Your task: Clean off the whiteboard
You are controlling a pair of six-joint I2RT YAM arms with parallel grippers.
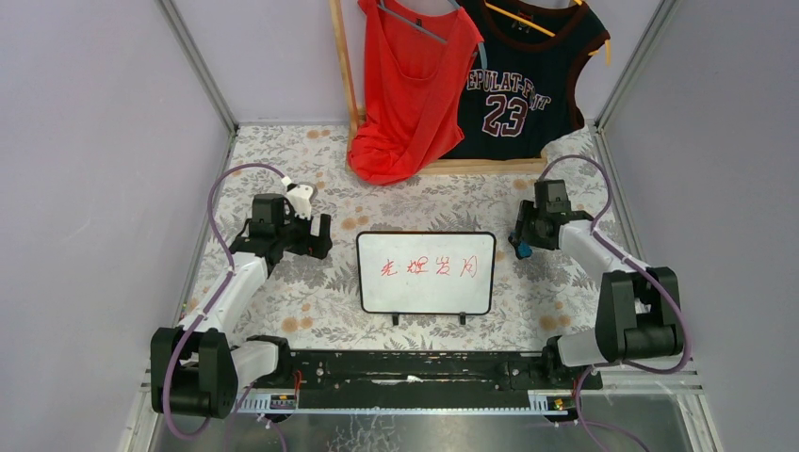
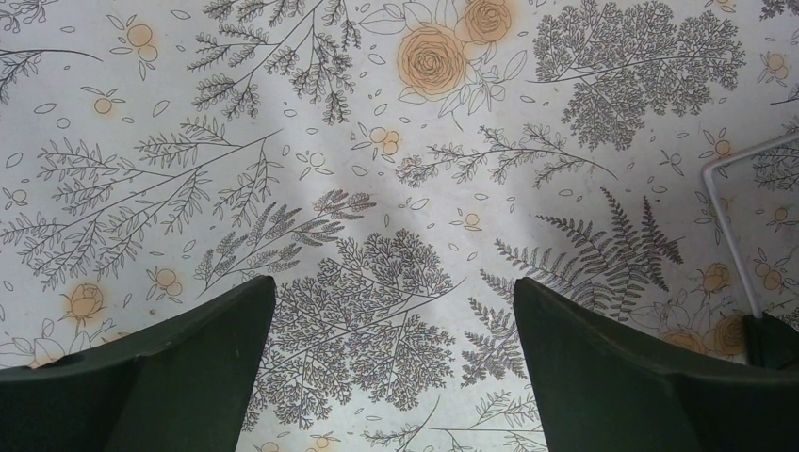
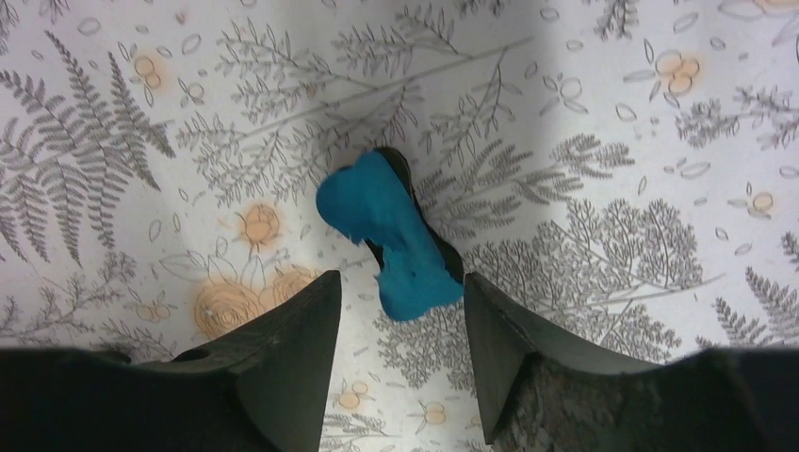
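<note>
The whiteboard [image 1: 426, 273] lies in the middle of the table, black-framed, with red handwritten characters across it. A blue eraser [image 3: 391, 231] with a dark underside lies on the cloth just right of the board [image 1: 521, 250]. My right gripper [image 3: 400, 282] is open above it, and the eraser's near end reaches in between the fingertips, closer to the right finger. In the top view this gripper [image 1: 518, 241] is at the board's upper right corner. My left gripper [image 2: 394, 281] is open and empty over bare cloth, left of the board [image 1: 323, 237]. The board's thin metal stand shows at the right of the left wrist view.
A floral tablecloth [image 1: 311, 301] covers the table. At the back, a red top [image 1: 410, 85] and a black jersey [image 1: 518, 75] hang on a wooden rack. Light purple walls close in both sides. A black rail [image 1: 405, 369] runs along the near edge.
</note>
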